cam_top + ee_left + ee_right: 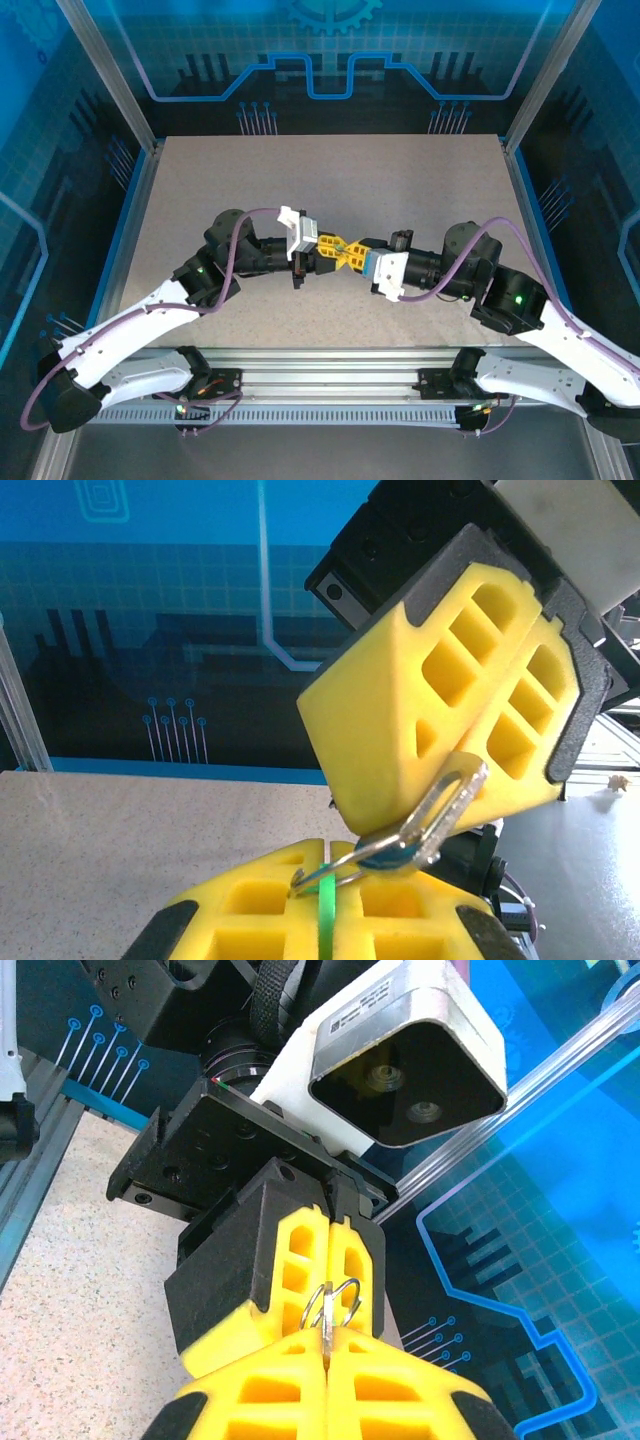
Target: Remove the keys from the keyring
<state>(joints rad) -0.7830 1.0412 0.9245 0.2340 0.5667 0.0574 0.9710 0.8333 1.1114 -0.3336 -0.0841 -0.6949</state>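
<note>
**Two grippers hold a key and keyring between them above the table**

From the top view, we see the left gripper (336, 250) and right gripper (354, 257) meeting tip to tip over the middle of the table (400, 180). Both have their yellow fingers pressed together. What they hold is too small to make out here.

From the left wrist, the left gripper (327, 885) pinches the key (327, 912), a thin green strip seen edge-on. The keyring (450, 798), a metal loop joined to a wire ring, rises into the right gripper (440, 780), which is clamped on it.

From the right wrist, the right gripper (325, 1365) is closed on metal, and the keyring (338, 1302) bridges to the closed left gripper (328, 1270).

We judge that separation is under way and the key is not yet free. The next move calls for sliding it along the ring's coil.

We count one key, one keyring and two grippers.
</note>
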